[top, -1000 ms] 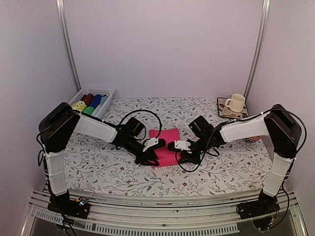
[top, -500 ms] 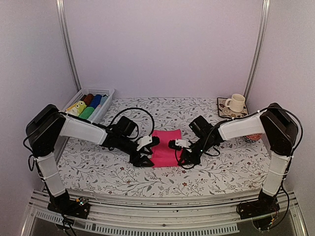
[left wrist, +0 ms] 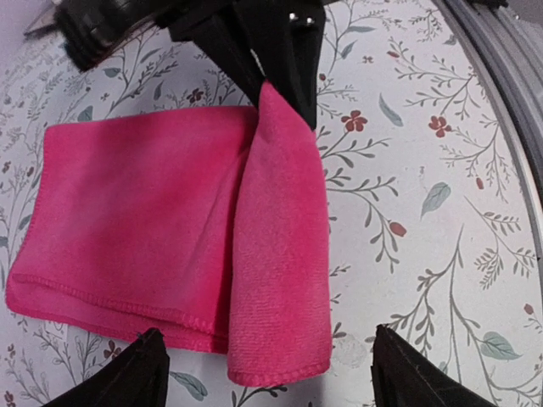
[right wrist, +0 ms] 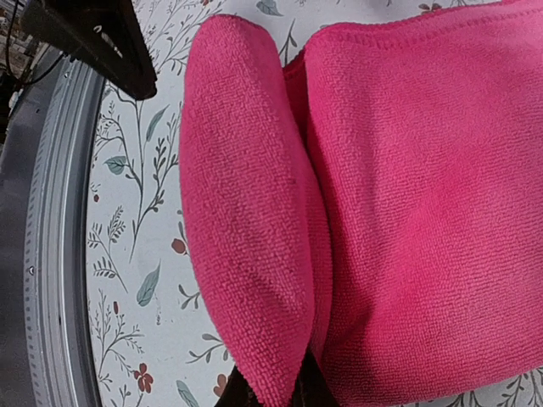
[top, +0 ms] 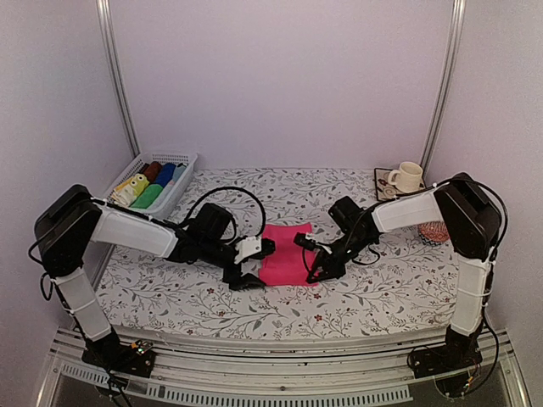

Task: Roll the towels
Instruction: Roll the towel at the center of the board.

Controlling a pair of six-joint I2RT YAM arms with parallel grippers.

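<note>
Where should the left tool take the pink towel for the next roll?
Grip the towel at the left end of its folded-over near strip, approached from the left along the table. The right tool pinches the strip's other end, and the open left tool faces this loose end, so a matching grip should keep the roll even.

The pink towel (right wrist: 407,212) runs off the right wrist view's right edge.

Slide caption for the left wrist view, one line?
Right end effector pinches the folded flap of the pink towel on the floral tablecloth; left end effector open.
</note>
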